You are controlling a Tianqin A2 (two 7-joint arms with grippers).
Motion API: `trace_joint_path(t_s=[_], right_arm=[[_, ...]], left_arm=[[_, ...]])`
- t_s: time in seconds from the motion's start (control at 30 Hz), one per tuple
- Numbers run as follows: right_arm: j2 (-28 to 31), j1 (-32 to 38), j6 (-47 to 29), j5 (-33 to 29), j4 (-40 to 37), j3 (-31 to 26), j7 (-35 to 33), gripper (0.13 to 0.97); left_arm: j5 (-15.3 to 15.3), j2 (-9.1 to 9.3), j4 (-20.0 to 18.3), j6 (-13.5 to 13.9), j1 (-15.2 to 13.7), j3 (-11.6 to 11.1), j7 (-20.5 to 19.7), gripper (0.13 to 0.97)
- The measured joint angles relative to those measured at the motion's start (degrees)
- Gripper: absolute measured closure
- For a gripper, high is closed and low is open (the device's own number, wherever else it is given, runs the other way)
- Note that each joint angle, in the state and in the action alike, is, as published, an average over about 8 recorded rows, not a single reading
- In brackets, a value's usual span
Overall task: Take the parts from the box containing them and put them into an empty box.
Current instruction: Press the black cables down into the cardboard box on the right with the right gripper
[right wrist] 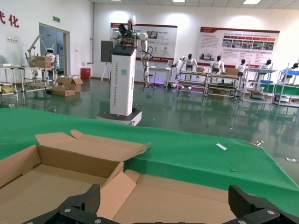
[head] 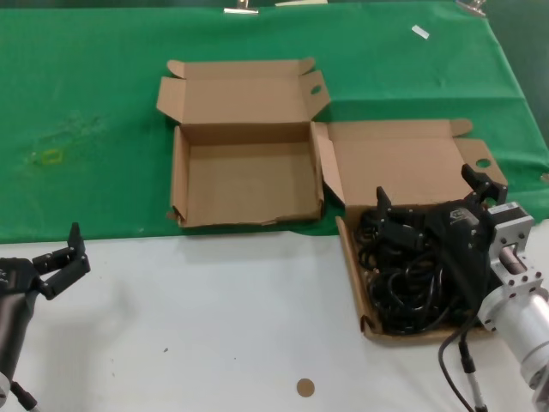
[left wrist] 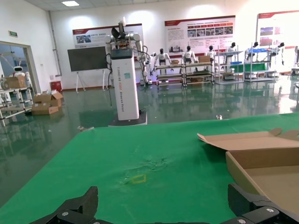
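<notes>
The parts, black coiled cables [head: 403, 287], fill the box containing them [head: 351, 266] at the right, its lid [head: 403, 159] lying back on the green cloth. My right gripper [head: 427, 187] hangs open just above the cables, holding nothing; its wrist view shows only the lid [right wrist: 187, 196] between the fingers [right wrist: 91, 201]. The empty box [head: 244, 176], with its low wavy front wall, stands to the left of the full one and touches it. My left gripper [head: 64, 262] waits open over the white table at the front left, pointing toward the cloth [left wrist: 140, 186].
A green cloth [head: 103, 103] covers the far half of the table, with a small yellow mark [head: 51, 156] on it. The near half is white tabletop [head: 214, 318], where a small brown disc [head: 304, 387] lies. A white tag [head: 419, 32] rests on the cloth at the far right.
</notes>
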Motion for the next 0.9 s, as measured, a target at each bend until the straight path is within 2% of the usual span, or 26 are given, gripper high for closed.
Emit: trace_joint_path(t_s=[0.9], right_arm=[[0.0,0.0,0.0,0.0,0.0,0.0,0.0,0.129]], left_arm=[[0.0,0.0,0.0,0.0,0.0,0.0,0.0,0.132]])
